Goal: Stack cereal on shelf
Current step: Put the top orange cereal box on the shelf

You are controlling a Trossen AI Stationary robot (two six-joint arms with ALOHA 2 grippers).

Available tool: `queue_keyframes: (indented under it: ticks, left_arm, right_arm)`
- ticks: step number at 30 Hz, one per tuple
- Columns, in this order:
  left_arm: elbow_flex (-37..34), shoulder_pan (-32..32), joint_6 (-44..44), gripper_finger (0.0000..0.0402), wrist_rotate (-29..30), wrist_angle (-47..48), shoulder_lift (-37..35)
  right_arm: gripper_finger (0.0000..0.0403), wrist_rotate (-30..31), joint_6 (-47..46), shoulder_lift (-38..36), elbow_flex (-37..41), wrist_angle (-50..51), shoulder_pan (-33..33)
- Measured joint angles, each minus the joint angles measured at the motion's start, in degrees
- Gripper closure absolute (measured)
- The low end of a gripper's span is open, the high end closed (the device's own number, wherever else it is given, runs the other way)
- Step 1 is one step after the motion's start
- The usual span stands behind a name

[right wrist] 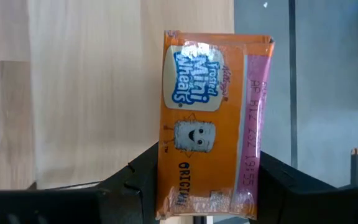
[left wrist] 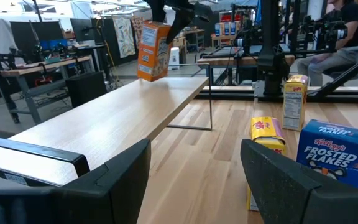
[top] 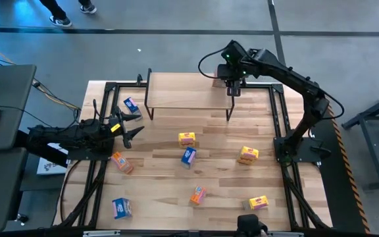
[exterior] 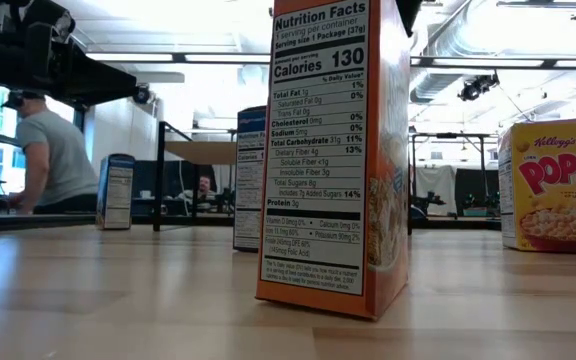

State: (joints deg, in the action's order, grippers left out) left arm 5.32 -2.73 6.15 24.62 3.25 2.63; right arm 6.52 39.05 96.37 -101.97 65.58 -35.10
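Observation:
The shelf [top: 183, 92], a light wooden top on thin black legs, stands at the table's far side. My right gripper [top: 233, 84] is shut on an orange cereal box [left wrist: 153, 51] above the shelf's right end [right wrist: 92, 93]. Several more cereal boxes, blue [top: 131, 104], yellow [top: 187, 139] and orange [top: 198, 195], are scattered over the table [top: 222, 178]. At the table's left side my left gripper [top: 131, 125] points level and stands open with nothing between its fingers [left wrist: 123, 180]. My right gripper pinches the orange box between its two fingers [right wrist: 138, 183], one on each narrow long side [right wrist: 253, 186], near one end. The fingers come from above, slanting down. The box hangs below them, slightly tilted and clear of the shelf top [left wrist: 123, 112].
A yellow box [top: 249, 155] and another [top: 258, 203] lie at the right, an orange one [top: 120, 162] and a blue one [top: 122, 207] at the near left. The black frame rails [top: 278, 118] run along the table's sides. A person sits beyond the table [exterior: 53, 160].

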Motion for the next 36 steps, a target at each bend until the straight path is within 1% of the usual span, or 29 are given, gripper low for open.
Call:
queue_keyframes:
  ticks: [7,9,23,26,36]
  left_arm:
    - [0.0,0.0,0.0,0.0161,0.0,0.0,0.0]
    - [0.0,0.0,0.0,0.0161,0.0,0.0,0.0]
    - [0.0,0.0,0.0,0.0161,0.0,0.0,0.0]
    - [0.0,0.0,0.0,0.0161,0.0,0.0,0.0]
    - [0.0,0.0,0.0,0.0161,0.0,0.0,0.0]
  right_arm:
    - [0.0242,-1.5,2.1,0.5,0.0,-0.1,-1.3]
    - [0.0242,-0.9,3.2,0.5,0.0,-0.2,-1.3]
    - [0.024,-1.9,4.3,1.4,0.0,-0.7,-2.4]
    - [0.0227,-2.0,5.2,1.4,0.0,-0.7,-2.4]
    - [0.0165,-1.0,5.4,1.6,0.0,-0.7,-2.5]
